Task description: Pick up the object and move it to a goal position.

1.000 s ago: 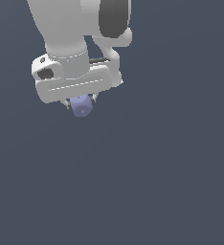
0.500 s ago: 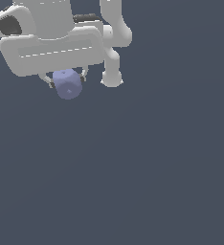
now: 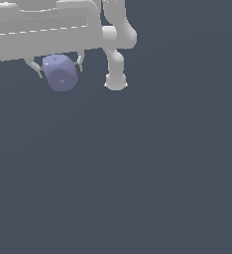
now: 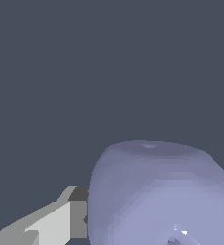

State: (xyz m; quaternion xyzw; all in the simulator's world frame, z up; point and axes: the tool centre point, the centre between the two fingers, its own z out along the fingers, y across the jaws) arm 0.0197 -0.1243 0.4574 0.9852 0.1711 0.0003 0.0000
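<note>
You've got the arm (image 3: 115, 44) filling the top of the exterior view, its white wrist block sitting right above the lump. No table edge or goal marker shows anywhere around the lump, just flat grey, so you can't tell how high it hangs or where the target is.

Gripper (image 3: 60, 69) is pinching the lump (image 3: 61, 73): a finger (image 3: 37, 68) touches it on each side, and the lump hangs just below the wrist block. In the wrist view one finger pad (image 4: 78, 217) presses flush against the lump's (image 4: 157, 196) side; the other finger is out of that frame.

You look to be in the carry step: pick done, move to goal pending.

To do it well:
- Keep the squeeze steady; the lump is rounded and faceted, so it'll likely roll or pop out if the pinch loosens.
- Only the lower part of the lump sits below the fingertips, so the hold is around the middle. Move smoothly, no jerks.
- Don't tilt the wrist; keep the fingers pointing down.
- Release only at the goal.
</note>
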